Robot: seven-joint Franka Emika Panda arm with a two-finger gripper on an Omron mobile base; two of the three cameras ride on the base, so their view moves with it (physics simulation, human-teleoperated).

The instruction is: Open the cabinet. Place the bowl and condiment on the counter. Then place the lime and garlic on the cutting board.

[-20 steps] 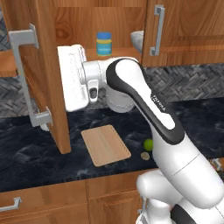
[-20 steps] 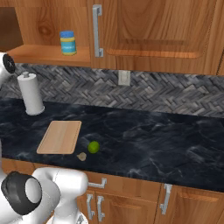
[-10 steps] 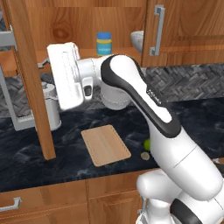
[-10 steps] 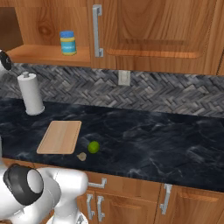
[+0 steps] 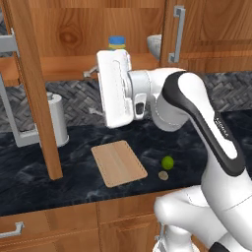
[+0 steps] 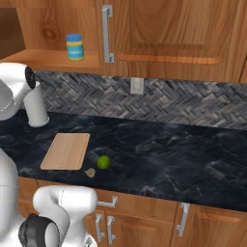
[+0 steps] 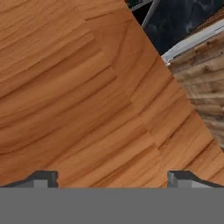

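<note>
Jaws of the gripper stand apart, empty, facing the cabinet door's wood.

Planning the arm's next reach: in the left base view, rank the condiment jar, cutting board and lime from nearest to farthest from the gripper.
1. Condiment: on the open cabinet's shelf, just above the gripper.
2. Cutting board: on the counter below the gripper.
3. Lime: right of the board, on the counter.
</note>
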